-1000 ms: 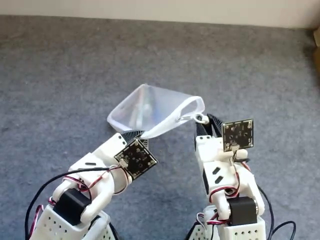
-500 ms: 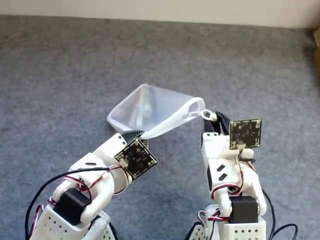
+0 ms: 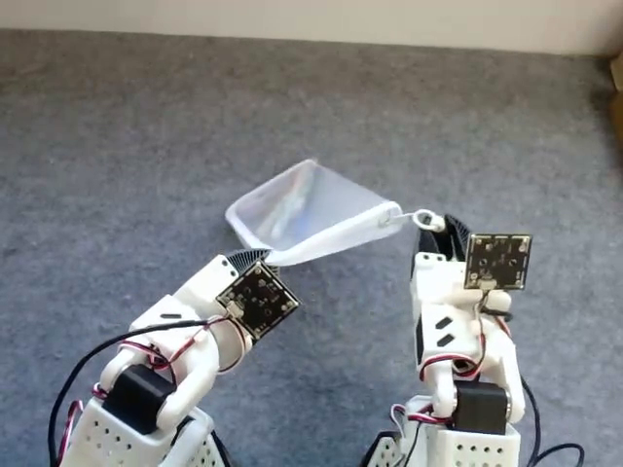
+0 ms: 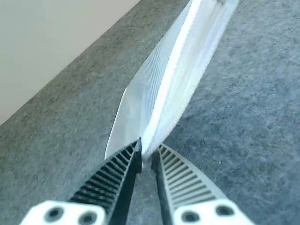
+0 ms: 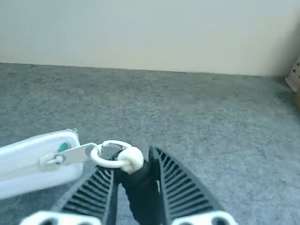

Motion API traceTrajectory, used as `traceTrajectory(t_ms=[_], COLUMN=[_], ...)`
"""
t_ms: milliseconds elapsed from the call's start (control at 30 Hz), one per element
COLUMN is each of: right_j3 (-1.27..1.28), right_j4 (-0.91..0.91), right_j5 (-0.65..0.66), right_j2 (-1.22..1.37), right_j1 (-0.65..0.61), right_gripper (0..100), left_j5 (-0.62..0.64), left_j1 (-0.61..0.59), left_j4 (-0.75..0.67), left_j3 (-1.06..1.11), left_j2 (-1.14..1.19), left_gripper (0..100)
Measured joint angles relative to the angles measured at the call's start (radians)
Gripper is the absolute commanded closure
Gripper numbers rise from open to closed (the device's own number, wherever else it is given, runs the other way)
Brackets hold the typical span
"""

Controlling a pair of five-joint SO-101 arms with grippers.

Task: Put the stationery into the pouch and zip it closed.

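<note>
A translucent white mesh pouch [image 3: 302,209] hangs off the grey carpet, stretched between my two arms. My left gripper [image 3: 261,258] is shut on the pouch's near corner; in the left wrist view the pouch edge [image 4: 173,89] runs away from the black ribbed fingers [image 4: 112,180]. My right gripper [image 3: 435,233] is shut on the zipper pull's cord. The white bead and ring [image 5: 123,158] sit just ahead of the fingers, linked to the metal zipper tab [image 5: 70,153] at the pouch's end [image 5: 33,164]. The zip line looks drawn shut along its length.
Grey carpet [image 3: 146,126] spreads around both arms. A pale wall [image 5: 150,33] bounds the far side. A brownish object [image 5: 294,82] stands at the far right edge.
My right gripper has pulled the zipper cord to the right. The pouch has stretched flatter and shifted right with it. The left arm swung slightly, still holding its corner.
</note>
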Motion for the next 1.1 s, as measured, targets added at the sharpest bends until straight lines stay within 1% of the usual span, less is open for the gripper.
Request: traceTrajectory(t_ms=[267,367,400,467,1100], right_j3=[0.055,0.064,0.066,0.066,0.066], right_j4=[-0.078,-0.095,-0.100,-0.100,-0.100], right_j5=[0.054,0.049,0.052,0.052,0.052], right_j2=[0.000,0.000,0.000,0.002,0.000], right_j1=[0.031,0.095,0.098,0.120,0.115], right_gripper=[99.4,99.4,99.4,99.4,99.4], left_j5=[0.002,0.005,0.006,0.005,0.006], left_j1=[-0.041,-0.098,-0.107,-0.106,-0.109], left_j4=[0.000,0.014,0.018,0.017,0.017], left_j3=[0.000,0.014,0.017,0.018,0.018], left_j2=[0.000,0.014,0.006,0.002,0.008], left_gripper=[100,100,100,100,100])
